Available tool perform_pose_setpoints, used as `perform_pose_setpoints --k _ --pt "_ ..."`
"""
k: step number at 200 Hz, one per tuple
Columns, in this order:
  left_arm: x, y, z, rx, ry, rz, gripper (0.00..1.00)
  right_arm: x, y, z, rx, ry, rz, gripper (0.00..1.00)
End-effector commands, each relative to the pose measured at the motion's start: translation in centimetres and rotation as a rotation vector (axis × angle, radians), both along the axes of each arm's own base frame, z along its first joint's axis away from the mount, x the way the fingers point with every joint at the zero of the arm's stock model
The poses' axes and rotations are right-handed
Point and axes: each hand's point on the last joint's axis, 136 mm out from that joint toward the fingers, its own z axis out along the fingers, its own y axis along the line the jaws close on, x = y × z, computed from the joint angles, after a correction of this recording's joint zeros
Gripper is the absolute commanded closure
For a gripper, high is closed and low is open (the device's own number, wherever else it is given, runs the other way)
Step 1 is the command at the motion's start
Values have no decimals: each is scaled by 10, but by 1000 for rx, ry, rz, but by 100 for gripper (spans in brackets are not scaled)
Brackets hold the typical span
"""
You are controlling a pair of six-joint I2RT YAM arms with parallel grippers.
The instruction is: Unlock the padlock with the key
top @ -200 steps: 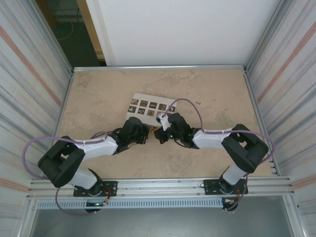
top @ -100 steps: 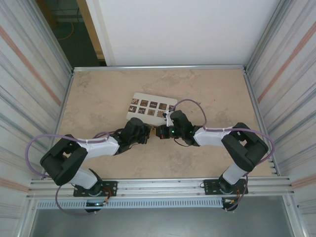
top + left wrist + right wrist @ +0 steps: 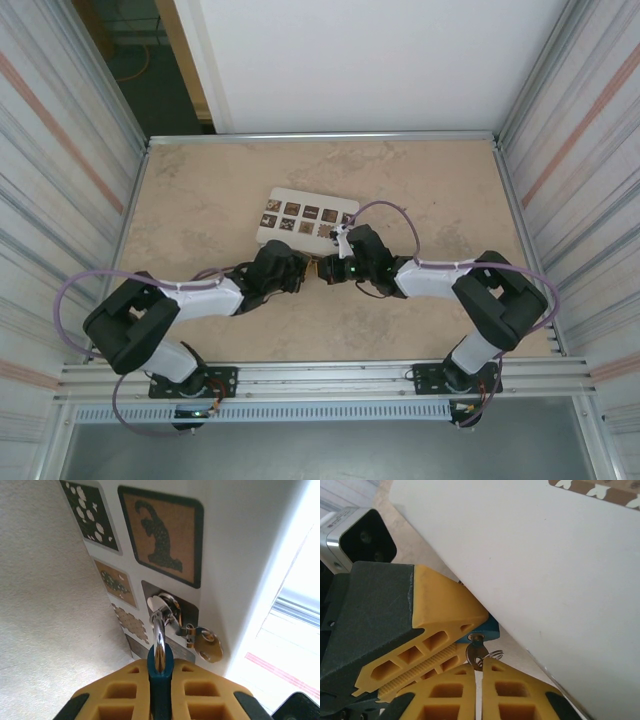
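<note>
pincers meet at the box's near edge, padlock and key between them

left arm reaches in low across the tabletop (image 3: pixel 200 200). left pincer (image 3: pixel 160 674) clamped on the padlock (image 3: pixel 159 650): yellow fingers squeezed on the blue body, silvery shackle sticking out beyond the tips toward the white box (image 3: pixel 305 214). a small ring with a brass-toned piece (image 3: pixel 210 650) hangs just beside the shackle, against the box's patterned tiles.

middle: padlock is held off the tabletop, close against the box's near side. seen from the right wrist, a corner of blue body pokes out under the left pincer's finger, and the key (image 3: pixel 475 654) touches it.

right: right pincer (image 3: pixel 482 669) fingers all but together, pinching the key's head at their tips, a thin wire ring beside it. whether the blade is in the lock, cannot tell.
</note>
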Motion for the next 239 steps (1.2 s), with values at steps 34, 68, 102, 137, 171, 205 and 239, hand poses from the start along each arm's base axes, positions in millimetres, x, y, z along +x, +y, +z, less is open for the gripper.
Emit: perform_pose_setpoints --k 34,68,102,137,171,205,239 --pt "-38 -27 -13 -36 99 -165 100 26 1 29 20 -159 -37 83" --pt "-39 -27 -14 -35 101 -169 100 27 3 31 26 -168 -34 85" --pt "-39 -25 -16 -26 97 -166 100 26 4 31 28 -158 -27 100" --pt "-37 -17 -15 20 63 -165 80 23 -4 23 9 -124 -47 100" --pt "-39 1 -11 89 42 -160 51 22 -15 11 1 -81 -75 100" --pt "-42 29 2 186 -4 -145 38 19 -23 7 14 -40 -96 100" --pt "-41 64 30 326 -103 -111 32 14 -29 3 43 30 -126 100"
